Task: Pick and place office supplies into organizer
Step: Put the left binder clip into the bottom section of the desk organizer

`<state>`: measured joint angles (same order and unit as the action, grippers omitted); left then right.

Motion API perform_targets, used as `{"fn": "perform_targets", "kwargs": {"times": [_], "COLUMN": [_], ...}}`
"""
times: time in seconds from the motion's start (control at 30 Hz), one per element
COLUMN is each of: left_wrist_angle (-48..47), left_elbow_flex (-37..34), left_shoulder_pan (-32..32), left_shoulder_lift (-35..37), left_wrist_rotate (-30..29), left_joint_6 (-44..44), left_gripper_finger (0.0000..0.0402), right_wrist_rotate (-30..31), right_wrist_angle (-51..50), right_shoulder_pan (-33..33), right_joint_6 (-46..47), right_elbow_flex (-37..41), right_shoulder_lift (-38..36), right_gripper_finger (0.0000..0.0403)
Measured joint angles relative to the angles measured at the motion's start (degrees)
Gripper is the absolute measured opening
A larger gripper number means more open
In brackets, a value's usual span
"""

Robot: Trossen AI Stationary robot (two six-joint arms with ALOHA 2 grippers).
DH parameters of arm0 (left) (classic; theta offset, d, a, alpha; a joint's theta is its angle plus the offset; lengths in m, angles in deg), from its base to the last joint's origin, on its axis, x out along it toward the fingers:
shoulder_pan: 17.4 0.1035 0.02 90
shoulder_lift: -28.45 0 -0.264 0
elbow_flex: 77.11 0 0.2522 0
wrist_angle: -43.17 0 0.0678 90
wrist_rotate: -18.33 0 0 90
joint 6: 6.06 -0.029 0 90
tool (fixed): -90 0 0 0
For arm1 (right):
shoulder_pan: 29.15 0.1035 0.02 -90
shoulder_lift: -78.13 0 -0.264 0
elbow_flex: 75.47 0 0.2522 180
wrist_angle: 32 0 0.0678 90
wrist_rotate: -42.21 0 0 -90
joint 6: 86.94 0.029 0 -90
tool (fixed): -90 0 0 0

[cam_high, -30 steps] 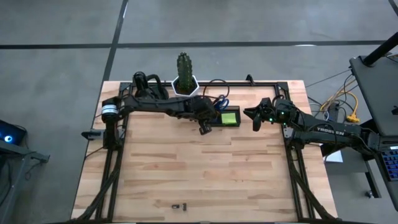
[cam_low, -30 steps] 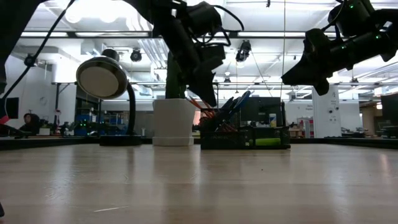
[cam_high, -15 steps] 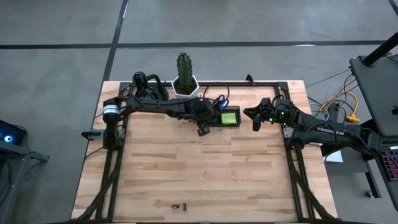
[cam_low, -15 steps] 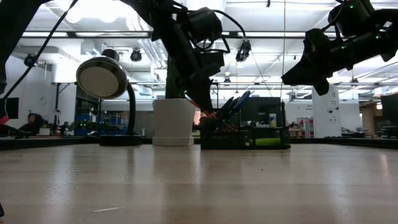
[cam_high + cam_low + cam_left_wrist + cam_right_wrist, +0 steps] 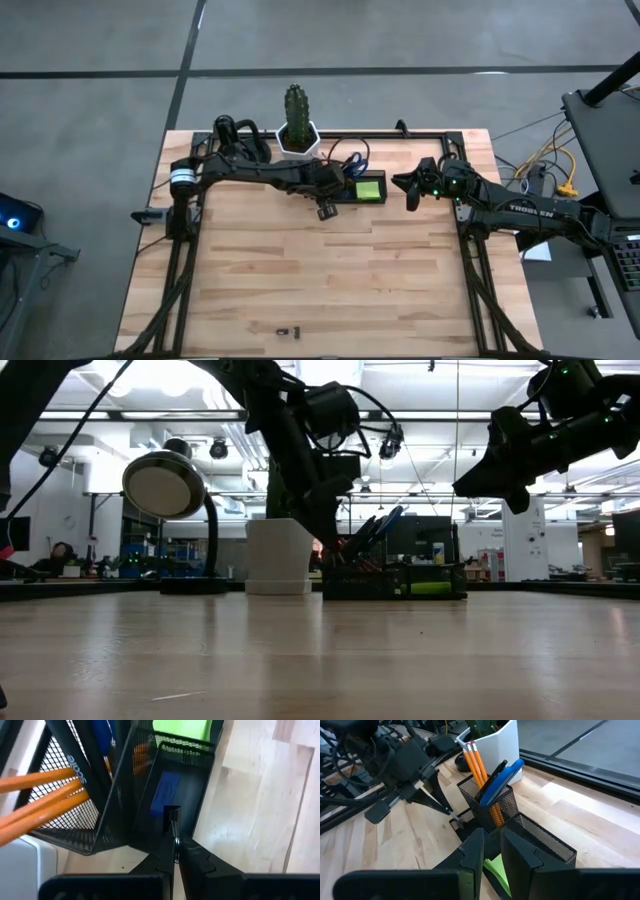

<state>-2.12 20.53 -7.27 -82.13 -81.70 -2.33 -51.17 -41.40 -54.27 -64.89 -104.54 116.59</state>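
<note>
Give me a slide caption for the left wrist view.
Shut left pincer lowers a small black clip into the mesh organizer above the blue block.

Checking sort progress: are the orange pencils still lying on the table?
No, the orange pencils stand upright in the organizer, in its taller mesh compartment.

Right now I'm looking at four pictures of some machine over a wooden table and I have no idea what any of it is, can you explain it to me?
It is a robot with two dark arms that tidies desk items into a black mesh organizer.

One picture looks straight down, one looks level across the table, and two come from cameras on the arms' wrists.

The left gripper is shut on a tiny black clip, holding it over the organizer's low compartment, where a blue block lies. The tall compartment holds orange pencils, and a green sticky-note pad sits in another section.

The right gripper waits beside the organizer, holding nothing.

A white cactus pot stands behind it, and a small dark item lies near the table's front edge.
</note>
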Motion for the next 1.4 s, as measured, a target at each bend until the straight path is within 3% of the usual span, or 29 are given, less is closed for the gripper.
{"fn": "perform_targets", "kwargs": {"times": [1.4], "left_wrist_angle": [0.0], "left_elbow_flex": [0.2], "left_shoulder_pan": [0.0], "left_shoulder_lift": [-3.3], "left_wrist_rotate": [-0.7], "left_joint_6": [-0.2], "left_gripper_finger": [0.0000], "right_wrist_rotate": [0.0], "right_wrist_angle": [-1.2], "right_shoulder_pan": [0.0], "right_joint_6": [-0.2], "right_elbow_flex": [0.0], "right_shoulder_lift": [0.0], "right_gripper_finger": [0.0057]}}
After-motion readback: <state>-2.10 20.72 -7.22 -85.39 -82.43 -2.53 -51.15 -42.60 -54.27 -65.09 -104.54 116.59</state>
